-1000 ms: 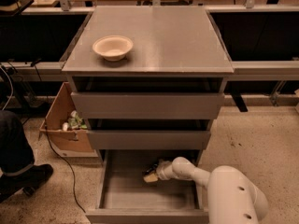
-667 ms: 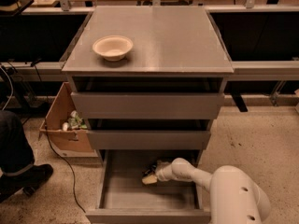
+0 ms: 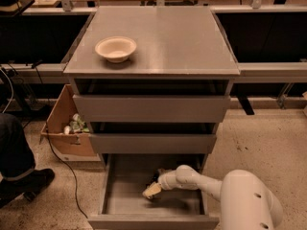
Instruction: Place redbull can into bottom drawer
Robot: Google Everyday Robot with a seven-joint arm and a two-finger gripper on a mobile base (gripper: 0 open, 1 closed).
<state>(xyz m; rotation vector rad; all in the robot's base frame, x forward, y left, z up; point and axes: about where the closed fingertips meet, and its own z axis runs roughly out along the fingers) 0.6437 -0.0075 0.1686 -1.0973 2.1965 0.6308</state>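
Note:
The bottom drawer (image 3: 111,188) is pulled open and its grey tray interior shows. My gripper (image 3: 152,190) reaches down inside it from the right, on the white arm (image 3: 201,183), with its beige tip near the middle of the drawer floor. The redbull can does not show clearly; I cannot tell whether it is in the gripper. The two upper drawers, top (image 3: 151,108) and middle (image 3: 152,143), are closed or nearly closed.
A beige bowl (image 3: 115,48) sits on the cabinet top (image 3: 182,42) at the left. A cardboard box (image 3: 67,128) with small items stands on the floor to the cabinet's left. A person's leg and shoe (image 3: 19,174) are at the far left. A cable (image 3: 62,166) runs across the floor.
My gripper has shifted slightly toward the front of the bottom drawer. Nothing else has moved.

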